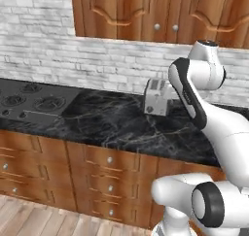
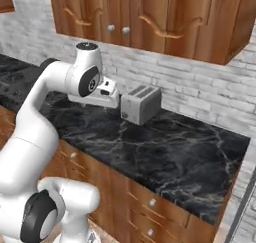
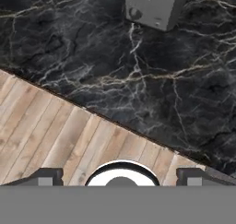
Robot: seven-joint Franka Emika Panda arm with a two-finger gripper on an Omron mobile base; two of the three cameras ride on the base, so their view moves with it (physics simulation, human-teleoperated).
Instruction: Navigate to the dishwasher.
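Facing the black bench (image 1: 121, 126) with a toaster (image 2: 140, 104) on it; the jaws are wide apart and hold nothing; I see brown drawers (image 1: 109, 181), not a grey dishwasher; driving closer could bump the bench.

Even, diffuse rendered lighting in all three views, moderately bright, with no single visible source. The black marble counter (image 1: 121, 123) shows pale veins but no sharp glare; a faint sheen lies along its surface. The toaster (image 2: 140, 104) casts only a weak, soft shadow toward its base. The white arm (image 1: 214, 123) is shaded smoothly, darker on its undersides. Upper cabinets (image 2: 150, 17) throw a dim band on the brick wall (image 1: 97, 60) beneath. All views are soft and slightly blurred, with low resolution; straight edges show no marked distortion.
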